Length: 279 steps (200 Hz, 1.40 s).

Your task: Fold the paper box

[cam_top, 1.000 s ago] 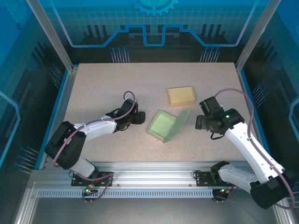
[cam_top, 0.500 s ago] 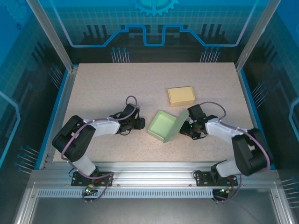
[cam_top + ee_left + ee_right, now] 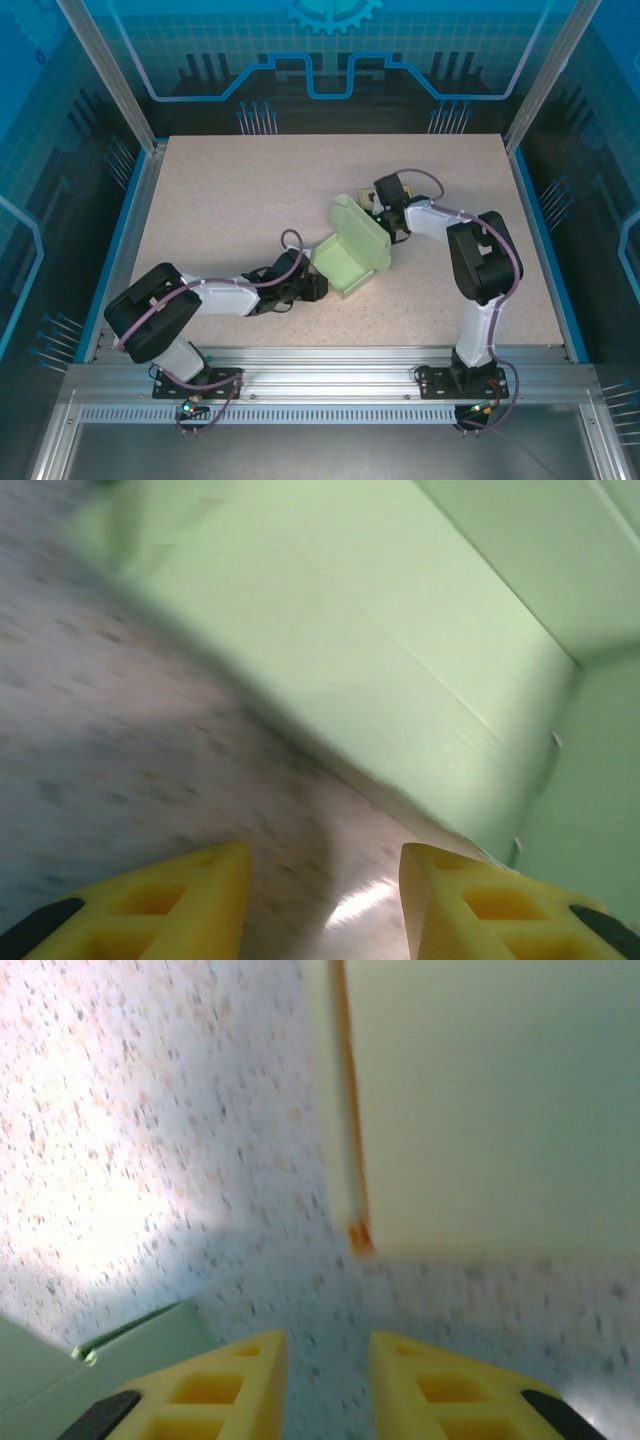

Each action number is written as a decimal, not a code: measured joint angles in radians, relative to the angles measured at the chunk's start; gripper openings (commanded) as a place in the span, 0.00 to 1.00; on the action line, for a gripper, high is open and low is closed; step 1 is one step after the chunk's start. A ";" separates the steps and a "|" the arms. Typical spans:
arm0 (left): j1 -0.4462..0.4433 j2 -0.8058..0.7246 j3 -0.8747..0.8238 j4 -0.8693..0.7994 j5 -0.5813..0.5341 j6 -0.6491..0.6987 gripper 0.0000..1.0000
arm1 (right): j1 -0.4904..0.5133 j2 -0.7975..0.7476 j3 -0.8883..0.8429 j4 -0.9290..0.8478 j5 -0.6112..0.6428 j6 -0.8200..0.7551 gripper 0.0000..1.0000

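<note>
The green paper box [image 3: 345,265] sits mid-table with its lid [image 3: 362,228] standing nearly upright over it. Low on the table, my left gripper [image 3: 317,288] is at the box's near-left wall. The left wrist view shows that green wall [image 3: 400,650] just ahead of my left gripper [image 3: 322,880], which is open over bare table. My right gripper [image 3: 381,207] is just behind the raised lid. In the right wrist view my right gripper [image 3: 328,1355] is open narrowly with nothing between its fingers, and a green edge [image 3: 60,1375] lies at lower left.
A closed pale yellow box [image 3: 480,1100] lies just ahead of the right gripper, largely hidden behind it from above. Blue rails and frame posts [image 3: 120,230] edge the table. Bare tabletop [image 3: 230,180] spreads at the back left.
The raised green lid has swung from the right to the back right as the box turned. My right gripper came in from the right behind it. The left gripper slid up to the box. Both jaws narrowed.
</note>
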 measured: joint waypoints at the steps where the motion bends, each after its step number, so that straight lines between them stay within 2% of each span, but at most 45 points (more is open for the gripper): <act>1: -0.002 0.000 0.000 0.002 0.000 -0.001 0.45 | -0.001 0.004 0.008 -0.003 0.000 -0.002 0.30; 23: -0.070 0.000 -0.011 0.036 0.003 -0.032 0.47 | -0.027 0.016 0.076 -0.059 0.017 -0.033 0.34; 45: -0.087 -0.035 -0.052 0.071 -0.006 -0.055 0.49 | -0.068 -0.018 0.072 -0.112 0.066 -0.059 0.39; 71: -0.079 -0.170 -0.089 0.018 -0.064 -0.037 0.61 | -0.120 -0.159 -0.028 -0.176 0.147 -0.084 0.45; 88: -0.039 -0.285 -0.076 -0.023 -0.084 0.027 0.67 | -0.138 -0.294 -0.103 -0.226 0.206 -0.092 0.55; 105: 0.071 -0.349 -0.040 -0.033 -0.060 0.096 0.74 | -0.139 -0.444 -0.179 -0.253 0.247 -0.103 0.62; 112: 0.131 -0.356 -0.023 -0.031 -0.038 0.126 0.78 | -0.138 -0.510 -0.213 -0.258 0.259 -0.100 0.73; 116: 0.167 -0.353 -0.011 -0.030 -0.025 0.151 0.81 | -0.138 -0.551 -0.234 -0.263 0.267 -0.093 0.83; 119: 0.190 -0.351 -0.002 -0.030 -0.014 0.157 0.82 | -0.137 -0.576 -0.248 -0.265 0.270 -0.095 0.97; 122: 0.214 -0.344 0.008 -0.031 -0.005 0.177 0.83 | -0.137 -0.600 -0.261 -0.267 0.273 -0.083 1.00; 137: 0.311 -0.290 0.069 -0.040 0.047 0.221 0.87 | -0.132 -0.743 -0.344 -0.270 0.287 -0.072 1.00; 157: 0.372 -0.189 0.151 -0.043 0.129 0.258 0.87 | -0.127 -0.945 -0.459 -0.275 0.301 -0.045 1.00; 183: 0.398 -0.064 0.219 -0.048 0.235 0.269 0.87 | -0.132 -1.246 -0.590 -0.286 0.318 -0.018 1.00; 210: 0.398 0.030 0.236 -0.047 0.325 0.261 0.85 | -0.151 -1.487 -0.680 -0.283 0.297 -0.006 1.00; 245: 0.397 0.073 0.225 -0.024 0.399 0.223 0.83 | -0.169 -1.689 -0.783 -0.253 0.274 0.036 1.00; 279: 0.370 0.073 0.195 0.016 0.428 0.185 0.82 | -0.183 -1.753 -0.866 -0.192 0.260 0.090 1.00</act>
